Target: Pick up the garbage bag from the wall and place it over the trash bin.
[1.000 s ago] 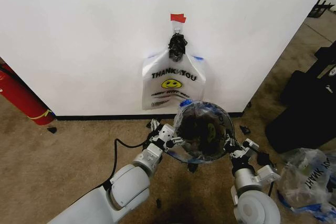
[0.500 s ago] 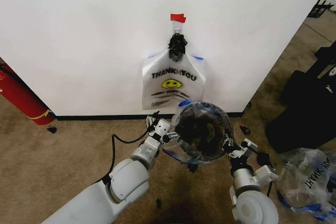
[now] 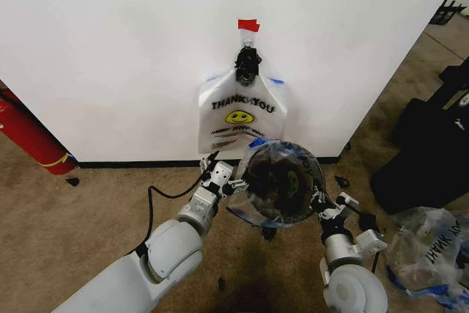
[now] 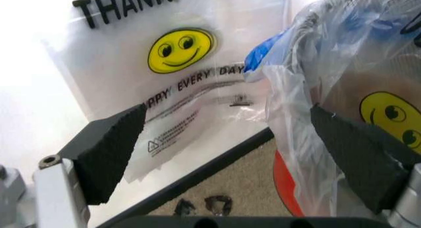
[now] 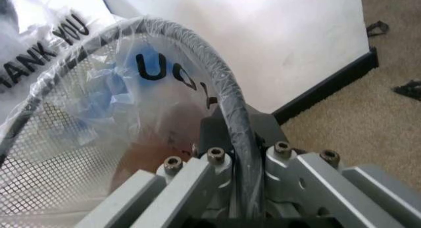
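The garbage bag [image 3: 242, 111], white with "THANK YOU" and a yellow smiley, hangs from a black hook on the white wall [image 3: 110, 49] under a piece of red tape. The trash bin [image 3: 282, 181], black mesh with a red base, stands just below it with a similar thin plastic bag draped over it. My left gripper [image 3: 218, 174] is open beside the bin's left side, close to the hanging bag's lower edge. In the left wrist view its pads [image 4: 108, 146] stand wide apart in front of the garbage bag [image 4: 177, 80]. My right gripper [image 5: 227, 164] is shut on the bin's rim [image 5: 224, 95].
A red cylinder [image 3: 29, 137] leans at the wall's left end. Black cases [image 3: 432, 152] and a clear lettered plastic bag [image 3: 429, 247] lie on the carpet to the right. Small black bits lie along the baseboard [image 3: 146, 163].
My left gripper has moved forward toward the wall, along the bin's left side. The right gripper and the bin have hardly moved.
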Controlling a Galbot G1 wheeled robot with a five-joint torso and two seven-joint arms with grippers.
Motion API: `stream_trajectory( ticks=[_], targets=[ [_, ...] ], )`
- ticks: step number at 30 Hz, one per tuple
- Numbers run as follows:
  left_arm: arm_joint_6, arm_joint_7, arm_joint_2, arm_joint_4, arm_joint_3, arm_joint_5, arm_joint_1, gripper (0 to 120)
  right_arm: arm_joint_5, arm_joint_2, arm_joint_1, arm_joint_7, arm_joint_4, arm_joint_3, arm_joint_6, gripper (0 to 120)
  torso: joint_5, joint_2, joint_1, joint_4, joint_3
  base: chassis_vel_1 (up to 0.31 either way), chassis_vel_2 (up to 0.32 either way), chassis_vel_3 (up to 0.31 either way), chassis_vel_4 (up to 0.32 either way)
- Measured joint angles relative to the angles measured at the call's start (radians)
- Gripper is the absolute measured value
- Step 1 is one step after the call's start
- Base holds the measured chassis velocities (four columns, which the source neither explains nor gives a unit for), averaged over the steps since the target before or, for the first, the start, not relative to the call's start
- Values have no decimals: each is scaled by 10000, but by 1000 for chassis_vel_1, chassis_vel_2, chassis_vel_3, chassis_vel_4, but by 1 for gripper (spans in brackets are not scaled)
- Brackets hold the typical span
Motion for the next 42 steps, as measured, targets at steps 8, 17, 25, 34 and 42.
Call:
stream_trajectory(
  ticks=[8, 17, 25, 34, 42],
  targets=[
    [-72, 11, -36, 320, -41, 15, 9, 98, 20, 0, 32, -8, -16, -51, -2, 0, 0, 0, 0, 0, 0, 0, 0, 0, 0],
    [-115, 19, -144, 512, -110, 16, -65, 98, 50, -44, 8, -33, 55, -45, -3, 0, 0, 0, 0, 0, 0, 0, 0, 0, 0],
    [-165, 7, -206, 666, -38, -435, -38, 98, 46, -45, -33, -36, 124, -60, -8, 0, 0, 0, 0, 0, 0, 0, 0, 0, 0],
    [-184, -1, -258, 877, -90, -1080, -53, 98, 262, -91, -106, -26, 308, -58, -86, 0, 0, 0, 0, 0, 0, 0, 0, 0, 0],
    [-250, -14, -282, 917, -250, -1460, -23, 98, 373, -153, -136, -24, 347, -25, -122, 0, 0, 0, 0, 0, 0, 0, 0, 0, 0]
  ],
)
